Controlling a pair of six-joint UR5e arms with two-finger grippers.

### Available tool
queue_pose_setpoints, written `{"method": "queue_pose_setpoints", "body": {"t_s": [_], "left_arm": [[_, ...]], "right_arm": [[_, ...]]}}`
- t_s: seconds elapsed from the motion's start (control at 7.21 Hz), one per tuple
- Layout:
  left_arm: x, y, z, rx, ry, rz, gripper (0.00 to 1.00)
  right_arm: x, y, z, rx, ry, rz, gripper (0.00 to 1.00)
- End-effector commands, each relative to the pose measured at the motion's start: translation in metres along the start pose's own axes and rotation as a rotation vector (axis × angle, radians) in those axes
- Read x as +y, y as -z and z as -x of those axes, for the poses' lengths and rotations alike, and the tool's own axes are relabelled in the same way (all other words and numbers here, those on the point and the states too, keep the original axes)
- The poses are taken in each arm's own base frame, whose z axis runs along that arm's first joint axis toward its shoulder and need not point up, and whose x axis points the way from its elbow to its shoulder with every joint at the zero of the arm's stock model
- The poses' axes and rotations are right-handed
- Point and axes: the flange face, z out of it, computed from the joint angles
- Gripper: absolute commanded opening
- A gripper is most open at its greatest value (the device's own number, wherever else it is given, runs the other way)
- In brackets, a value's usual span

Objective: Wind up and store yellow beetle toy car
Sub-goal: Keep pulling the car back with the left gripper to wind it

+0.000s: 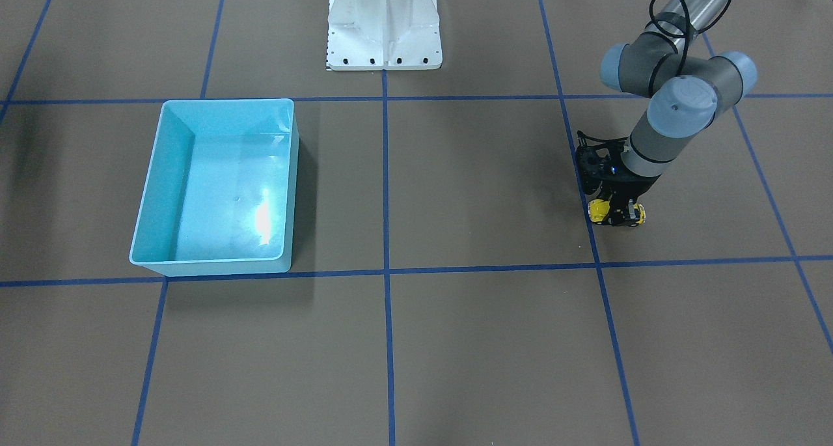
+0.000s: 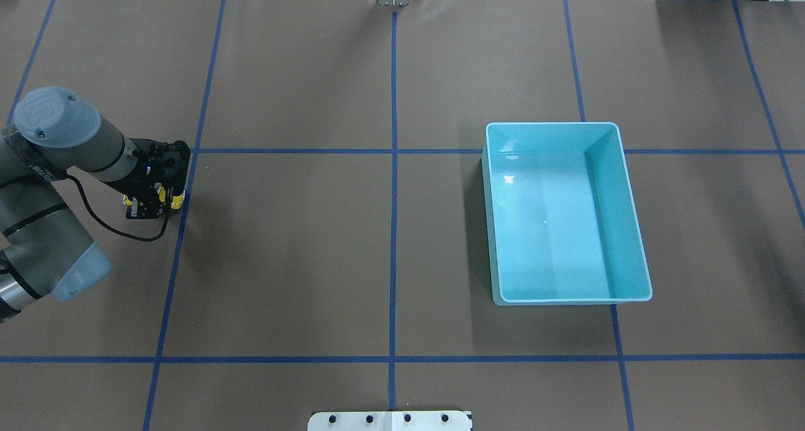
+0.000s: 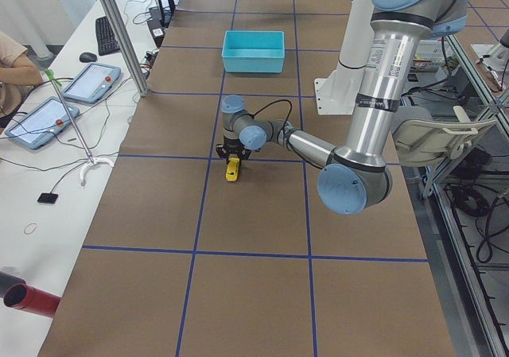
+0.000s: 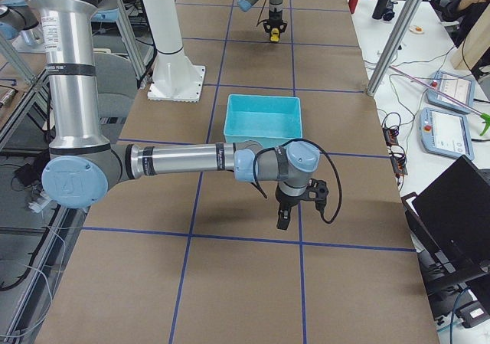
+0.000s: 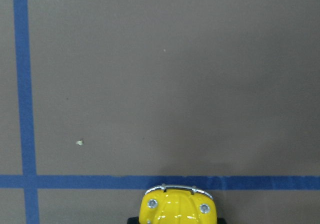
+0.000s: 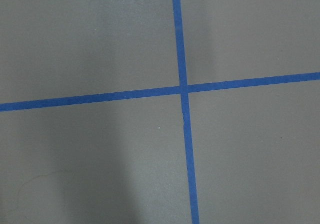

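the left gripper (image 1: 617,215) points down at the brown paper-covered table (image 2: 302,261), its two black fingers clamped across the sides of the tiny glossy yellow beetle toy car (image 5: 176,208), far out on the table's left side; the car's chrome bumper reaches a blue tape line (image 5: 100,181); the turquoise rectangular plastic bin (image 2: 619,217) sits well apart on the right half; the right gripper (image 4: 283,220) hangs near that bin, and i cannot tell whether its fingers are apart or together

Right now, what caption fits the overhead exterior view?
Left gripper holds yellow beetle toy car on table, far from turquoise bin.
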Motion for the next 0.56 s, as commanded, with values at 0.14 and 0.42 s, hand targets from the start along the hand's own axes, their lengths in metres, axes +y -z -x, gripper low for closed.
{"method": "queue_pose_setpoints", "body": {"t_s": [0.14, 0.42], "left_arm": [[0.016, 0.001, 0.0, 0.003, -0.024, -0.002, 0.02], [0.023, -0.001, -0.006, 0.012, -0.029, -0.022, 0.02]], "right_arm": [[0.0, 0.0, 0.0, 0.0, 0.001, -0.001, 1.0], [0.0, 0.0, 0.0, 0.0, 0.0, 0.0, 1.0]]}}
